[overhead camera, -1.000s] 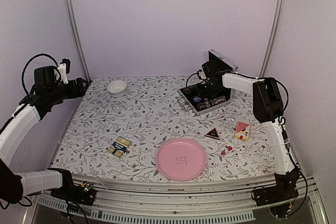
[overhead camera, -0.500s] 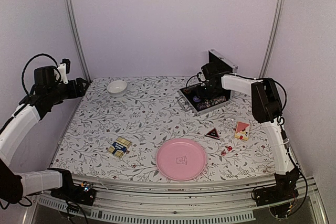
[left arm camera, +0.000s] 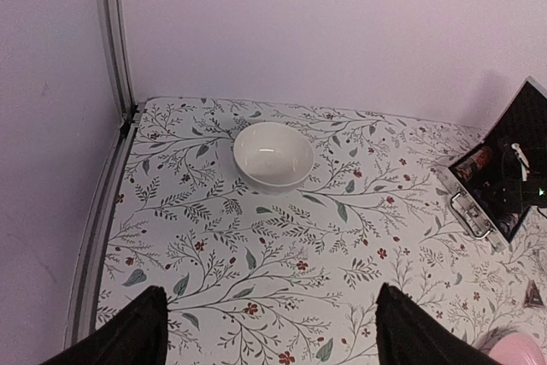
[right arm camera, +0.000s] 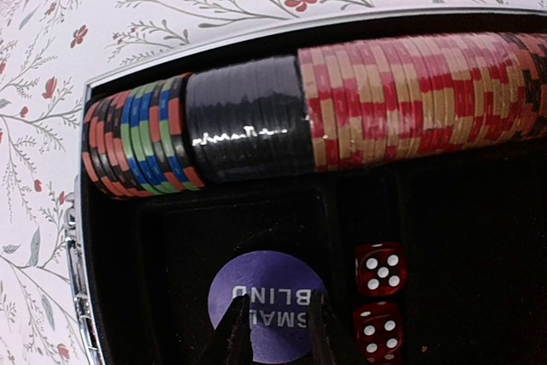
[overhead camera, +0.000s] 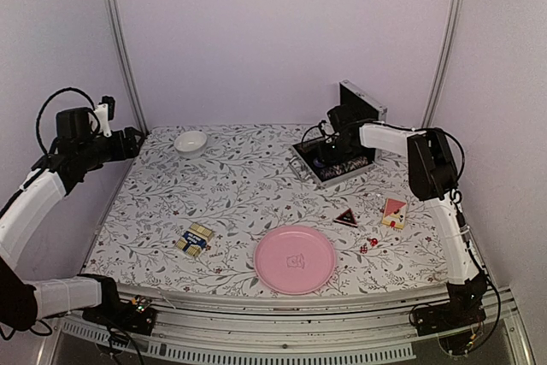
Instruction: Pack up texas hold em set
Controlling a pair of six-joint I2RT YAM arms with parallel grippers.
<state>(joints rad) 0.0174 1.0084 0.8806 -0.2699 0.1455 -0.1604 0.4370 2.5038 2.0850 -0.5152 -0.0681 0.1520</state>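
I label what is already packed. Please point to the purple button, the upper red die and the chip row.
purple button (right arm camera: 267, 278): right wrist view, face above the lettering.
upper red die (right arm camera: 380, 268): right wrist view, its pipped face.
chip row (right arm camera: 393, 100): right wrist view, red and beige stretch.

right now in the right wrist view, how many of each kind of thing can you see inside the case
red dice: 2
purple small blind button: 1
row of poker chips: 1
total: 4
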